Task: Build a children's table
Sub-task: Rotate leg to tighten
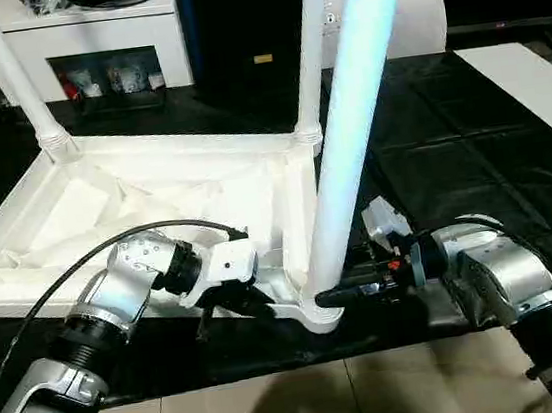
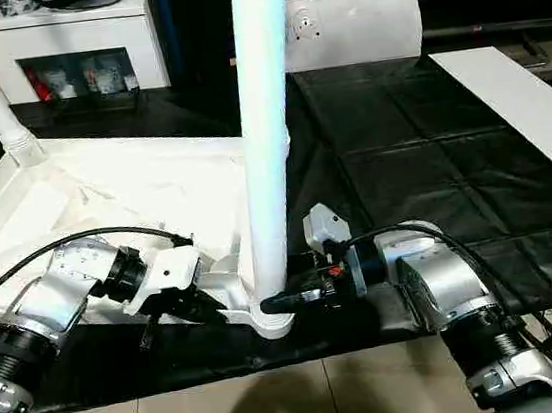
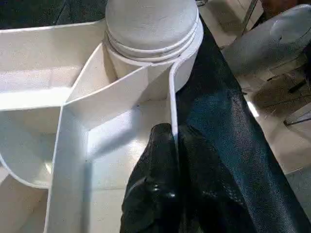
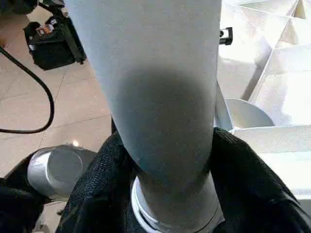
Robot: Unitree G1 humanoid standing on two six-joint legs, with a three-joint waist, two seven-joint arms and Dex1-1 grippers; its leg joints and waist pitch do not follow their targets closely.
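While the upturned children's table (image 1: 164, 195) lies ribbed side up at the near edge of the black-covered work table (image 1: 468, 132), the right gripper (image 1: 362, 290) clasps the base of the near-right leg (image 1: 348, 137) just above its corner socket (image 1: 314, 313). The left gripper (image 3: 172, 160) is pinched shut on the thin rim wall beside that socket, steadying the top. Two far legs (image 1: 307, 51) already stand in their sockets. The held leg's long axis runs nearly vertical, tapered end up, leaning slightly right. Risk, as a judgement: turning or pressing off-axis could bind the leg in the socket, and the top could slide off the near edge if the rim pinch slips.
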